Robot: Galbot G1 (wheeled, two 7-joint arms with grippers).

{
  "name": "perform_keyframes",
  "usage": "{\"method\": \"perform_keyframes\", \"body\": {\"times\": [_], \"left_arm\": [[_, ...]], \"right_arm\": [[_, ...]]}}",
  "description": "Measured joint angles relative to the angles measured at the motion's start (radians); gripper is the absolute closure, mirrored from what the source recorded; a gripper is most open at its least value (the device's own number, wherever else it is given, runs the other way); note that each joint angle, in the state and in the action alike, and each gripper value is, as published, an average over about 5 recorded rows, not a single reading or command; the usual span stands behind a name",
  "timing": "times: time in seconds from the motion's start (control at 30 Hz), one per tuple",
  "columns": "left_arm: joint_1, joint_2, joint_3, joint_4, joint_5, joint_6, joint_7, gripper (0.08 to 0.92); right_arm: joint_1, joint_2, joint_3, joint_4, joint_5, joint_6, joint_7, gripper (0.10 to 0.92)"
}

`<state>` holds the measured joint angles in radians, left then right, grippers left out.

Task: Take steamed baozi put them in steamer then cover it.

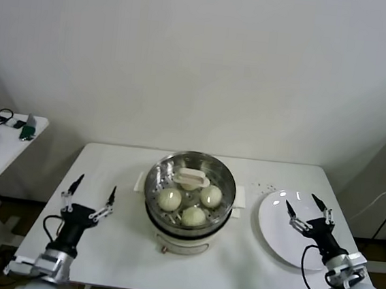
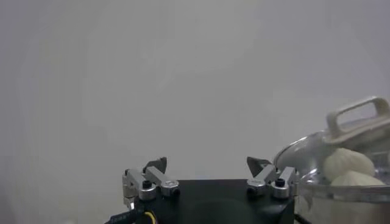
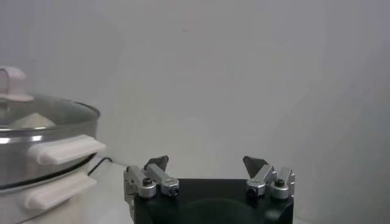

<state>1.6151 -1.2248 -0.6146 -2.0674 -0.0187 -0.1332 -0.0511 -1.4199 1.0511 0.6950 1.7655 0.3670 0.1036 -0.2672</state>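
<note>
**Op:** My left gripper (image 1: 91, 196) is spread wide and holds nothing. It hangs over bare table (image 1: 115, 246) at about 9 o'clock from the steamer (image 1: 189, 195), well apart from it.

**Spotter:** And the right side?

**Op:** The right gripper (image 1: 307, 211) is also spread wide with nothing between its fingers. It sits over the white plate (image 1: 274, 227) at 3 o'clock from the steamer, and the plate looks bare.

**Spotter:** Where are the baozi?

**Op:** Inside the steamer. From the head camera I count three baozi (image 1: 170, 198) clearly, at roughly 8, 6 and 3 o'clock in the pot. A fourth is probably under the handle at 12, but the handle hides that spot, so I cannot confirm it.

**Spotter:** Is the cover on?

**Op:** It looks so. The cream handle of the cover (image 1: 191, 179) sits on top of the pot, and in the right wrist view the glass dome (image 3: 42, 112) appears to rest on the steel rim. The left wrist view shows buns behind the glass (image 2: 341, 164).

**Spotter:** So what is left?

**Op:** I judge the job essentially finished: buns loaded, cover seated, both arms backed off. All that remains is to check that fourth bun.
</note>
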Motion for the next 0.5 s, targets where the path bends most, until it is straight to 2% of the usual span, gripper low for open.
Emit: {"method": "perform_keyframes", "body": {"times": [0.27, 0.5], "left_arm": [[0.062, -0.072, -0.029, 0.024, -0.056, -0.043, 0.016, 0.177], [0.073, -0.098, -0.039, 0.037, -0.061, -0.052, 0.015, 0.177]], "right_arm": [[-0.03, 0.024, 0.007, 0.004, -0.002, 0.028, -0.004, 0.203], [-0.049, 0.043, 0.02, 0.004, -0.003, 0.043, -0.005, 0.203]]}}
